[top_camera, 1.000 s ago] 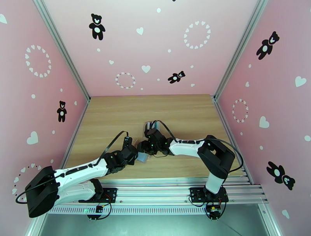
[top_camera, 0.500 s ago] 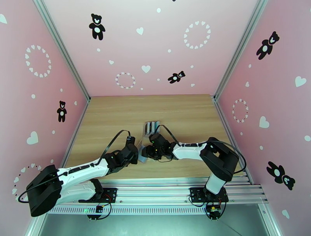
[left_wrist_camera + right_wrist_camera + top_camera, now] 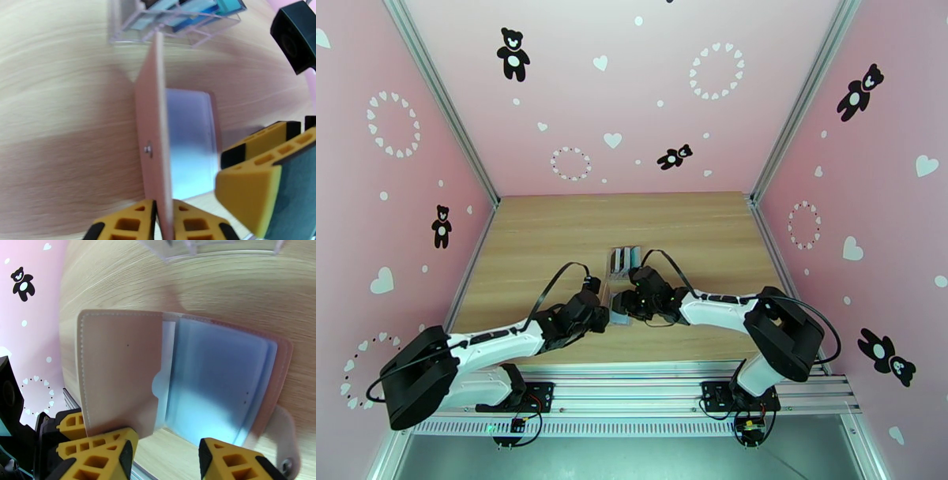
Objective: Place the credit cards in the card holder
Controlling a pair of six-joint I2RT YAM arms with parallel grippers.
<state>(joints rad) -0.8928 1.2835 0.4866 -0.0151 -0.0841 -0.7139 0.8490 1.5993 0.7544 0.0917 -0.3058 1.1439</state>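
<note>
One card holder [image 3: 118,374] lies open on the worktop [image 3: 221,287]. Its clear sleeves [image 3: 221,374] lie flat; you cannot tell what is in them. Left gripper [image 3: 164,221]: jaws pinch the cover, raised on edge. Right gripper [image 3: 166,455]: jaws apart, holding nothing. Just behind, one clear stand [image 3: 126,23] holds several blue credit cards [image 3: 193,19]; exact count unclear.

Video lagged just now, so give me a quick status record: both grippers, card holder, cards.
left gripper: shut on the card holder cover, holding it raised on edge
right gripper: open, holding nothing, poised over the clear sleeves
card holder: open on the table, sleeves exposed
credit cards: standing in the clear stand beyond the holder
cards in sleeves: cannot tell
</note>
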